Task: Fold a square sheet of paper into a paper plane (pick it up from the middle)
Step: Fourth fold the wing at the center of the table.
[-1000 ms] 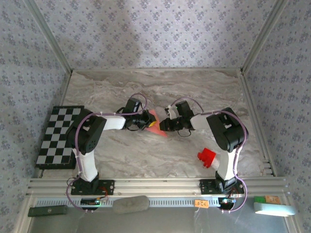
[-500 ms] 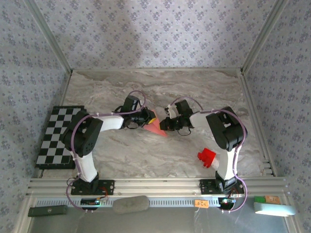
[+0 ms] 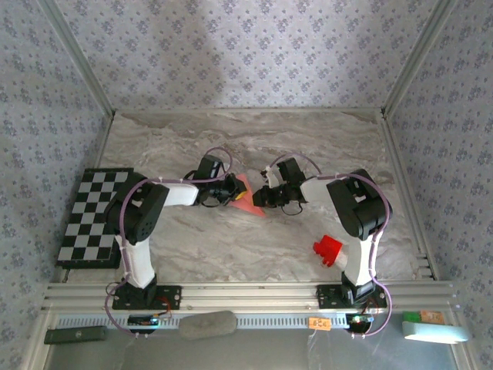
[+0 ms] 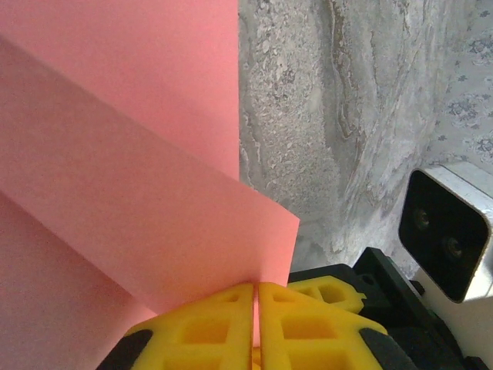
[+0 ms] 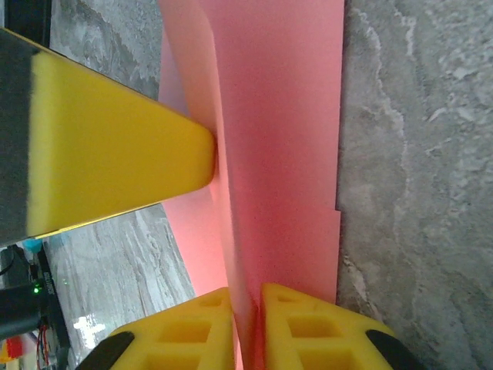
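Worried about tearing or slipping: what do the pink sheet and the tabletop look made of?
The pink sheet: thin matte paper, judging by sharp creases and crisp edges. The tabletop: grey marble-patterned, dull finish; stone or printed laminate, can't tell.

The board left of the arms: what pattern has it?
The board is black-and-white chequered; clearest in the top external view.

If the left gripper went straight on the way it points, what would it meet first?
The folded pink paper that the left gripper pinches; past it probably the right gripper, though depth is unclear.
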